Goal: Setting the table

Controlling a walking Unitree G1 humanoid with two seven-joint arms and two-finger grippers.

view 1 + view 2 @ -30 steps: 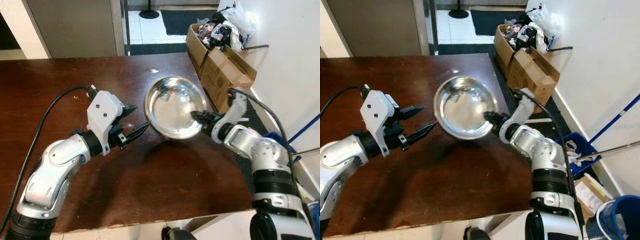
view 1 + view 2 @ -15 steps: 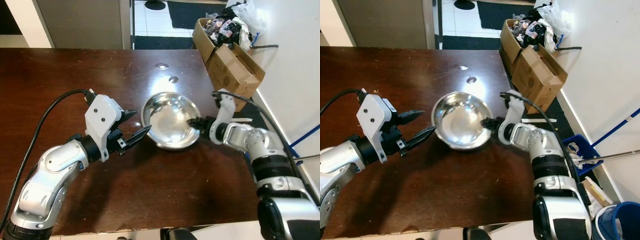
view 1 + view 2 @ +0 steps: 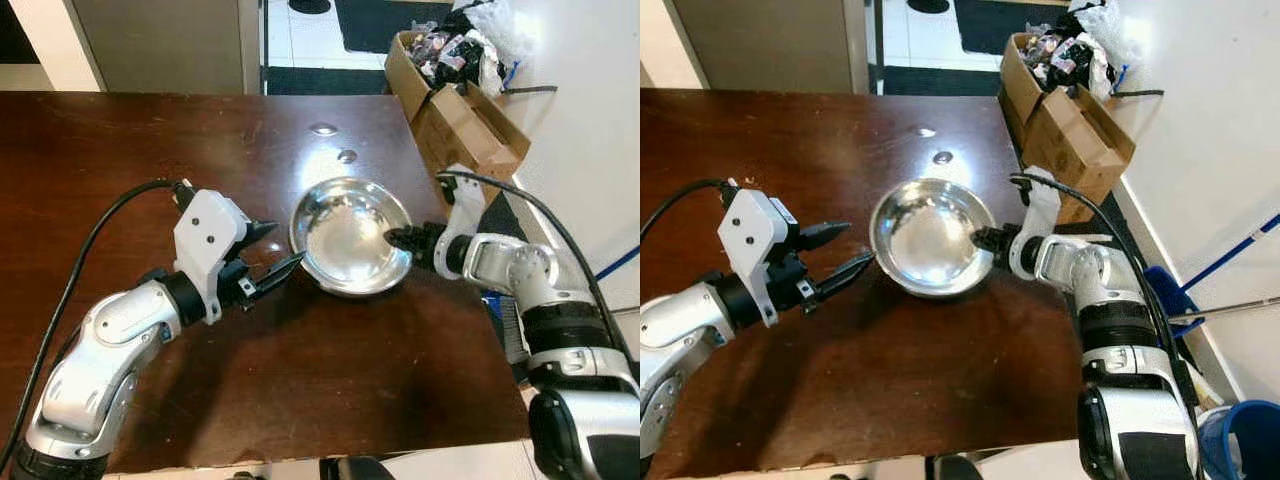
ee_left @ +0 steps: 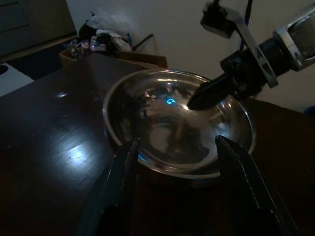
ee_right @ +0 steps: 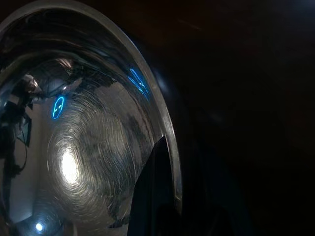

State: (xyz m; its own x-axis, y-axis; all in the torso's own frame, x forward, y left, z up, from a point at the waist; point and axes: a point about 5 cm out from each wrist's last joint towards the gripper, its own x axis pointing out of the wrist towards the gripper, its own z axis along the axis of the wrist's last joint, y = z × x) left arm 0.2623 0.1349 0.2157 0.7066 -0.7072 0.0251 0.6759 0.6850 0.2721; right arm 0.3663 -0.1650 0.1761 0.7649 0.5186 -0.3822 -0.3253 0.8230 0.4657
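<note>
A shiny steel bowl [image 3: 350,235] sits on the dark wooden table [image 3: 150,140] near its right edge. My right gripper [image 3: 395,238] is shut on the bowl's right rim. In the right wrist view one finger [image 5: 157,187] lies inside the bowl [image 5: 74,147] against the rim. My left gripper [image 3: 285,245] is open just left of the bowl, its tips close to the rim but apart from it. The left wrist view shows the bowl [image 4: 177,128] beyond my two spread fingers [image 4: 125,167], with the right gripper [image 4: 202,98] on the far rim.
Open cardboard boxes [image 3: 460,120] full of bags stand on the floor past the table's right edge. A blue bucket [image 3: 1240,430] and a mop handle [image 3: 1230,250] are by the wall on the right. A doorway with a dark mat lies beyond the table.
The camera has shifted, showing more of the table. The bowl, held by my right gripper, has moved slightly right. My left gripper stays open beside it.
</note>
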